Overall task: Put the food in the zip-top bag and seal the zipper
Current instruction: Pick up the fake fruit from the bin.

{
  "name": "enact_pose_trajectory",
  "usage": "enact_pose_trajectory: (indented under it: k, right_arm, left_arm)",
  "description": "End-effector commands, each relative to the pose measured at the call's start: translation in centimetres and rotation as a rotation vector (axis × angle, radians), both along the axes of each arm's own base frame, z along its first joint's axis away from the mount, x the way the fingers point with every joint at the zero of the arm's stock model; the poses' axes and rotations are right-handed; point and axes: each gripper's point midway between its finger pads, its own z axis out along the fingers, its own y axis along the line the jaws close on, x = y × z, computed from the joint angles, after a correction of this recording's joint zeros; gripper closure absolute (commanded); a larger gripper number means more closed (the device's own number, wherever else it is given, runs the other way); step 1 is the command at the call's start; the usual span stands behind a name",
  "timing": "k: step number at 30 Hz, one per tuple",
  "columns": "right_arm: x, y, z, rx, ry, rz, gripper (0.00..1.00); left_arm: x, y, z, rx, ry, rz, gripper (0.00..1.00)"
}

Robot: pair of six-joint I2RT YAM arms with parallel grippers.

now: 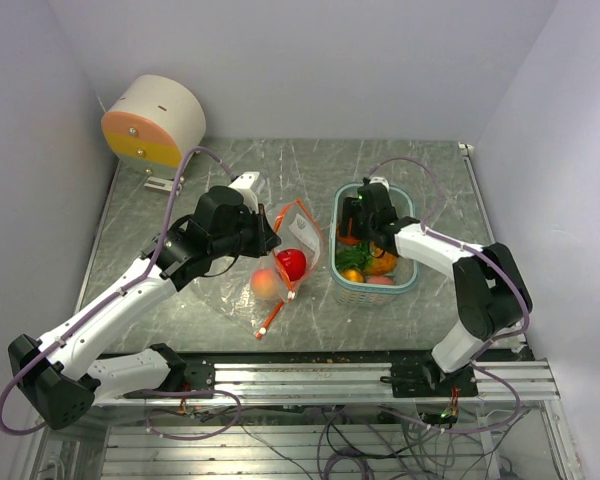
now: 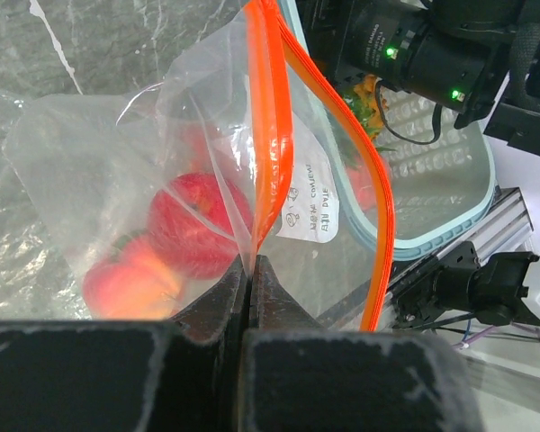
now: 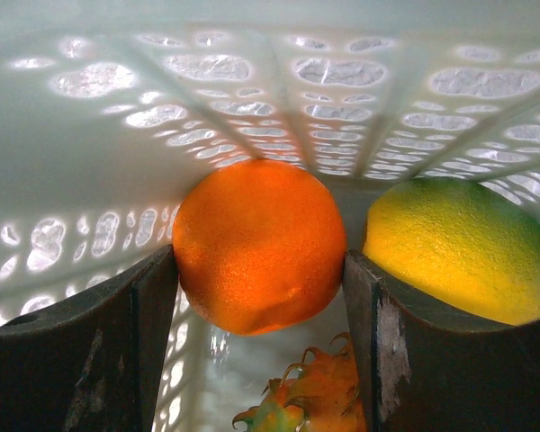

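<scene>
- Right end effector (image 3: 259, 265) was down in the basket (image 1: 375, 296), jaws part-open around the orange (image 3: 256, 238), and both sides looked in contact.
- Left end effector (image 2: 249, 279) was pinched tight on the bag (image 2: 99, 153) lip, holding the mouth up.
- Done: red apple (image 1: 291, 263) and peach (image 1: 266, 284) were in the bag, on the counter (image 1: 430, 190) left of the basket.
- Left to do: orange, lemon (image 3: 459, 247), greens (image 1: 352, 257). The zipper (image 2: 270, 135) was unsealed.
- Bag mouth faced right, toward the basket. The zipper line ran roughly near-to-far.
</scene>
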Motion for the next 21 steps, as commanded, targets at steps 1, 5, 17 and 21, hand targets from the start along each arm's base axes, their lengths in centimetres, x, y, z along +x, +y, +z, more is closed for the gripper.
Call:
enact_pose_trajectory:
  k: [1, 5, 17, 21]
  right_arm:
    - [-2.0, -1.7, -0.4, -0.032, 0.053, -0.032, 0.47]
    - [-2.0, -1.3, 4.2, 0.011, -0.02, -0.008, 0.47]
    - [-5.3, 0.5, 15.8, 0.177, -0.153, 0.14, 0.47]
    - [-7.6, 3.7, 20.7, 0.322, -0.177, 0.326, 0.46]
  left_arm:
    - [-0.1, 0.0, 2.0, -0.022, -0.043, -0.008, 0.93]
    - [-0.2, 0.3, 1.8, -0.018, -0.043, -0.001, 0.93]
    - [0.3, -1.2, -2.1, -0.013, 0.023, -0.03, 0.93]
    - [0.7, -2.0, -3.2, -0.011, 0.04, -0.042, 0.93]
